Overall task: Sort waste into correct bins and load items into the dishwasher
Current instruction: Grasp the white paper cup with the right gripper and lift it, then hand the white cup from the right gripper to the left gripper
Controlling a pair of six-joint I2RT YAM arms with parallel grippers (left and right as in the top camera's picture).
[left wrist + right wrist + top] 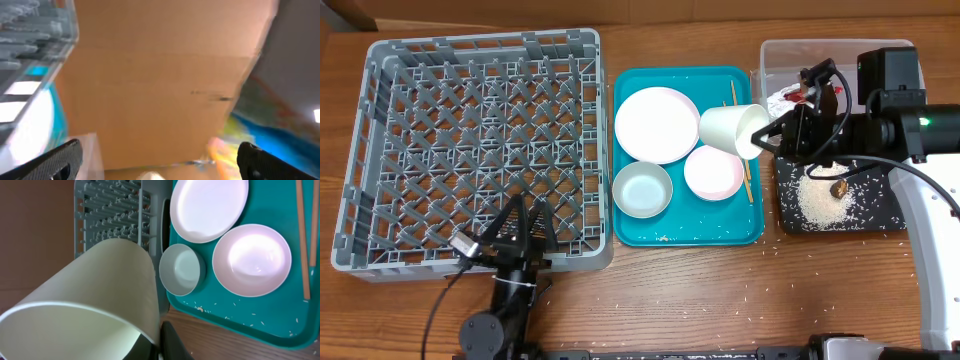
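My right gripper (pixel 767 135) is shut on the rim of the white cup (pixel 732 129), held on its side above the right edge of the teal tray (pixel 632 85); the cup fills the lower left of the right wrist view (pixel 85 305). On the tray lie the white plate (pixel 656 124), a small white bowl (pixel 642 189), a second white bowl (pixel 714 172) and the chopsticks (pixel 744 180). The clear tub (pixel 772 58) holds the red-and-white wrapper (pixel 790 97). The black tray (pixel 880 210) holds rice (pixel 817 201) and a brown lump (pixel 841 187). The grey rack (pixel 470 140) is at left. My left gripper (pixel 523 225) is open at the rack's front edge.
Loose rice grains (pixel 650 290) are scattered along the front edge of the teal tray. The left wrist view is blurred, showing a brown surface (pixel 160 85) and my two fingertips wide apart (pixel 160 157).
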